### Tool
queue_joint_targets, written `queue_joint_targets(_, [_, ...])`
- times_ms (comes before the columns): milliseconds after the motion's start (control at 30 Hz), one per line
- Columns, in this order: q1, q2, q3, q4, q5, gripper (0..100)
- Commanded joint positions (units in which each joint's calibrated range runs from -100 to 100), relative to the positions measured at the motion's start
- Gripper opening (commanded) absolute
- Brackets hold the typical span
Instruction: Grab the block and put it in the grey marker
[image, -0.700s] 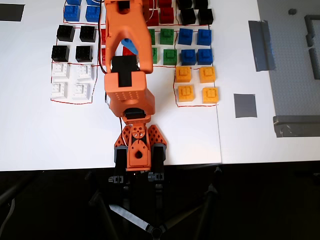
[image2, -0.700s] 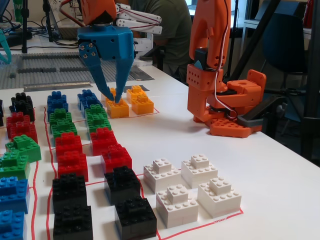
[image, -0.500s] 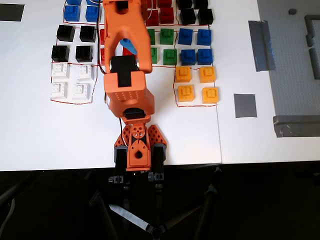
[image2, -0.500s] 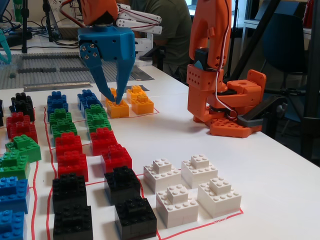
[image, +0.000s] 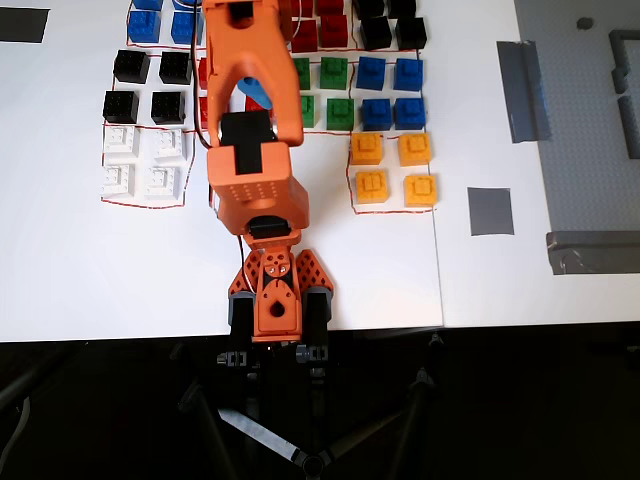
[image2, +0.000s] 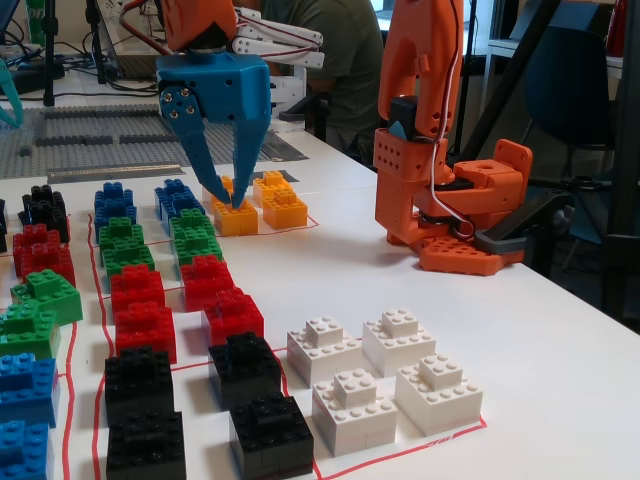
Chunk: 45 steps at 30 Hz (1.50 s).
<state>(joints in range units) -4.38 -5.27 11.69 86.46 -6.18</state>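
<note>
Gripper: the blue gripper (image2: 222, 180) is hanging with its jaws shut and nothing between them, its tips just above the bricks in the fixed view; the overhead view is showing only a bit of it, since the orange arm (image: 252, 140) is covering that spot.
Block: green bricks (image: 336, 73) are sitting in a group of four toward the far edge of the tabletop in the overhead view, between the red bricks (image: 331, 33) and the blue bricks (image: 392, 92) — which one is meant I cannot tell.
Block in the fixed view: the green bricks (image2: 194, 236) are lying just in front of and below the gripper tips, apart from them.
Grey marker: the grey marker (image: 490, 211) is lying bare toward the right edge of the tabletop in the overhead view, well apart from the green group, past the orange bricks (image: 391, 167).
Handling: judging by looks, the block is behaving as light, rigid plastic, smooth on its sides and so slippery; not fragile.
Where to hold: two opposite flat side walls, below the studs — neighbours are sitting close, so finger room is looking tight.
Hidden: the arm is overlapping the left green pair in the overhead view; the marker is partly behind the orange bricks in the fixed view.
</note>
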Motion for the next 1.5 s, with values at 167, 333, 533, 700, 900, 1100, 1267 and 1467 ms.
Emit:
queue_joint_targets(167, [4.71,-7.69,-2.29,0.89,-1.95,1])
queue_joint_targets(333, [9.45,-7.77,-3.11,4.15,-0.24,0])
queue_joint_targets(533, [16.77,-9.33,-3.02,4.4,3.61,0])
queue_joint_targets(700, [21.68,-10.71,-3.75,4.23,7.67,0])
queue_joint_targets(900, [24.93,-12.0,-4.84,4.64,12.55,0])
queue_joint_targets(1100, [24.59,-11.31,-8.2,9.46,13.92,0])
queue_joint_targets(1267, [23.6,-10.45,-8.38,9.7,14.02,13])
queue_joint_targets(1467, [22.27,-10.1,-7.38,9.37,13.77,26])
